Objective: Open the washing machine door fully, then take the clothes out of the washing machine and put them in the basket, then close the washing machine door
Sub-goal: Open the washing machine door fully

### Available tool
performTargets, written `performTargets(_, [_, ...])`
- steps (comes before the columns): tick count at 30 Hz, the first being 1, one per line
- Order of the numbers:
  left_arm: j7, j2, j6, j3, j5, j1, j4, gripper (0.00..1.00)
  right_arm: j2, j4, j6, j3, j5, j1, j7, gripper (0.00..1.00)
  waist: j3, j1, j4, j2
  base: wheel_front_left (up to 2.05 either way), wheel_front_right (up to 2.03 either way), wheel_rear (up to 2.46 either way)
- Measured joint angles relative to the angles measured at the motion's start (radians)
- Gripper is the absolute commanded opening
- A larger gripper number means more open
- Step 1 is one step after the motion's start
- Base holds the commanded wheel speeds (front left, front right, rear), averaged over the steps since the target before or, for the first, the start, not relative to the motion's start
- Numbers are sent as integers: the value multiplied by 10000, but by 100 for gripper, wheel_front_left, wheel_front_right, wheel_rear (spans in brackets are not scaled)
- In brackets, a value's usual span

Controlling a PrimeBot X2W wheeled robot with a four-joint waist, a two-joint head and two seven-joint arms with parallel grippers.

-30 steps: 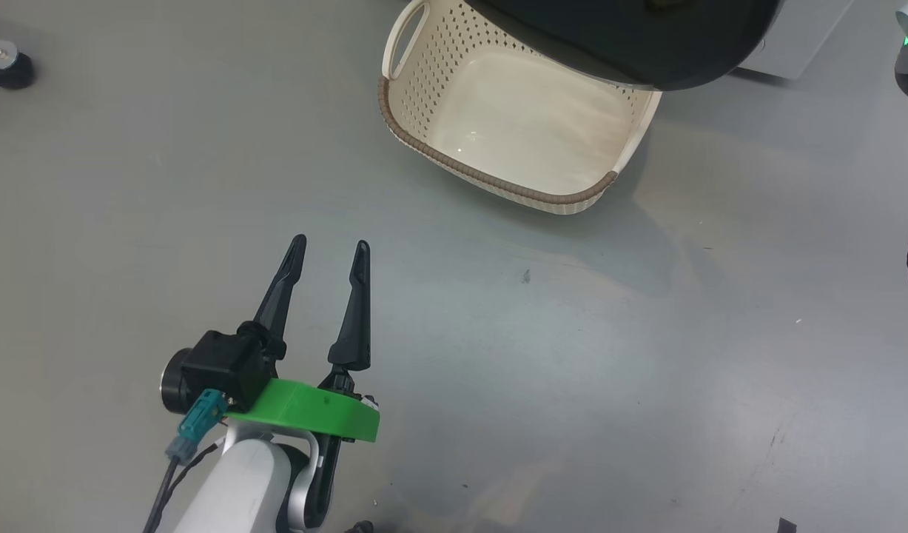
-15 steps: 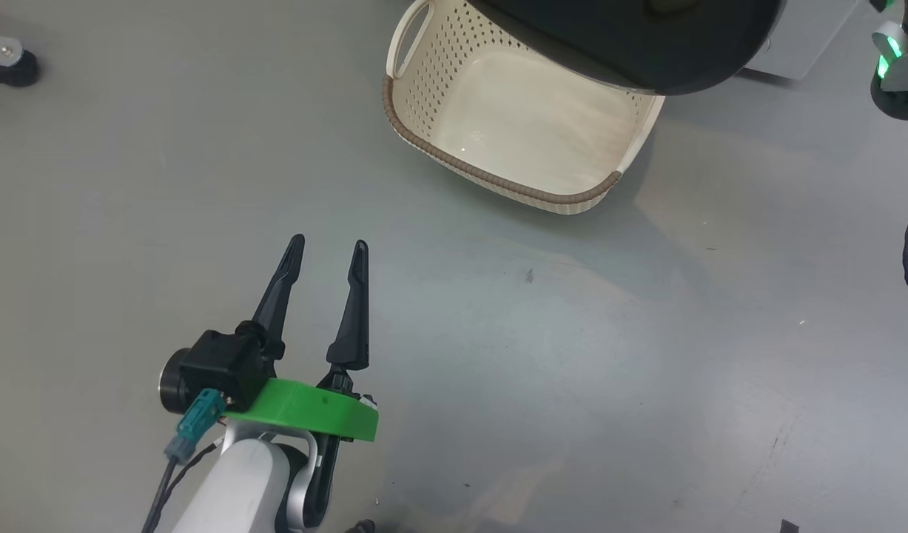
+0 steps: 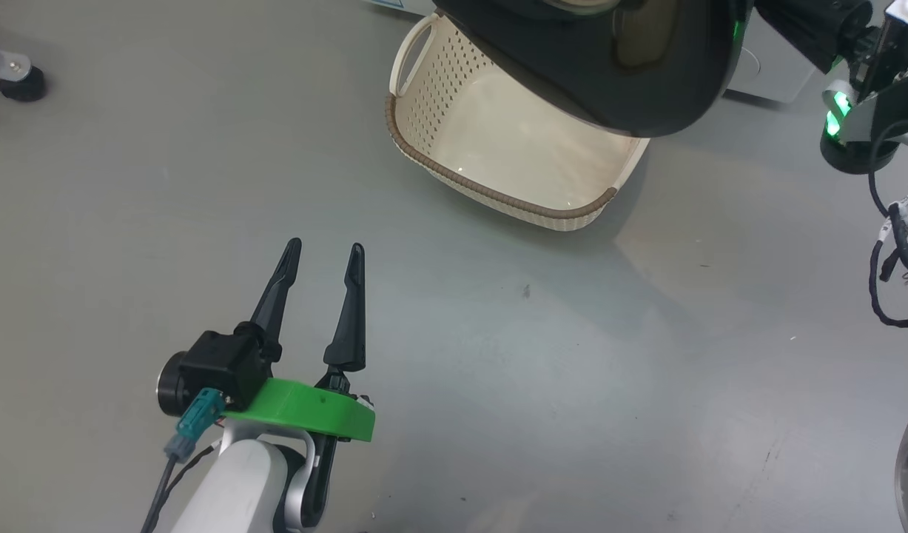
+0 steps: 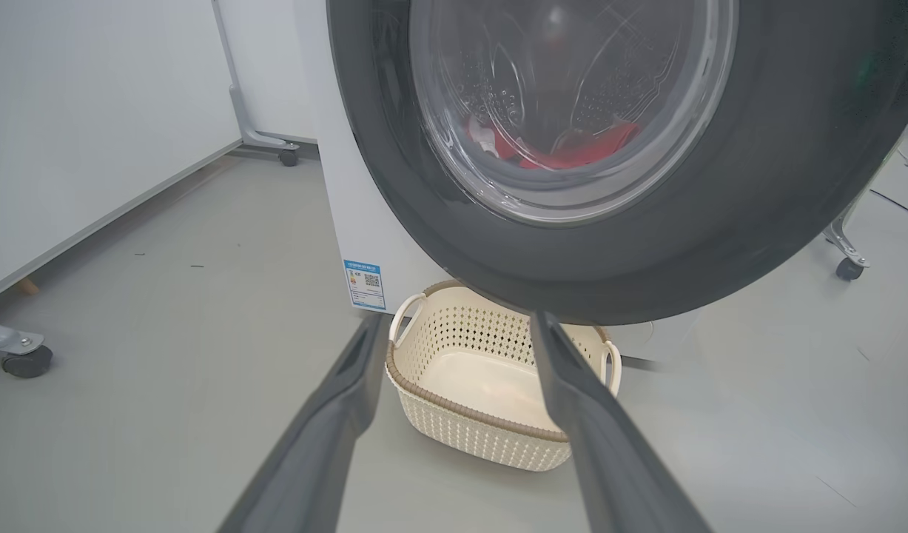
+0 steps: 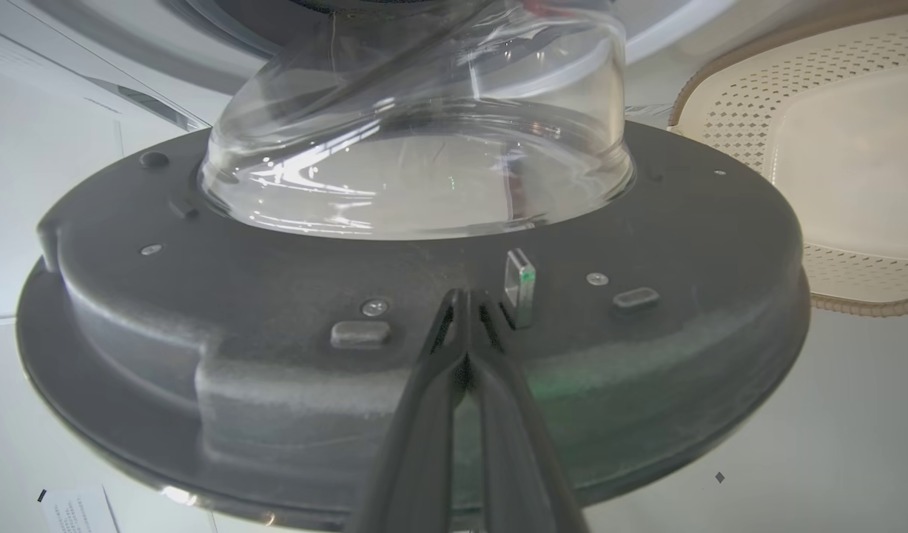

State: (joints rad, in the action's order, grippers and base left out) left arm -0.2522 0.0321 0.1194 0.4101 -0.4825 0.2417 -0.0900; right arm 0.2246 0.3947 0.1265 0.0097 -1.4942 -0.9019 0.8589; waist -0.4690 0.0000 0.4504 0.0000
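The washing machine door stands partly open, its black rim hanging over the cream basket on the floor. The red clothes show through the door's glass bowl, inside the white washing machine. In the right wrist view my right gripper is shut with nothing in it. Its tips rest against the door's grey inner face, beside the latch and below the glass bowl. My left gripper hovers open and empty over the floor, short of the basket.
Grey floor spreads between my left gripper and the basket. A caster foot stands at the far left, another caster beyond the door. A white wall panel runs along the left. My right arm's wrist and cables hang at the right edge.
The camera has shifted a little. The door has swung further out over the basket, and my right arm has come in from the right edge. My left gripper holds still, open.
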Motion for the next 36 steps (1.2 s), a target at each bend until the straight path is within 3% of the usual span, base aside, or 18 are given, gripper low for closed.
performTargets(19, [0, 2, 0, -4, 213, -16, -102, 100, -1241, 548, 0, 602, -453, 713, 466, 0, 722, 0, -80, 0, 0, 0, 0])
performTargets(36, [0, 2, 0, 54, 213, -40, -79, 100, -1475, 685, 0, 1281, -970, 1104, 483, 0, 786, 0, -89, 0, 0, 0, 0])
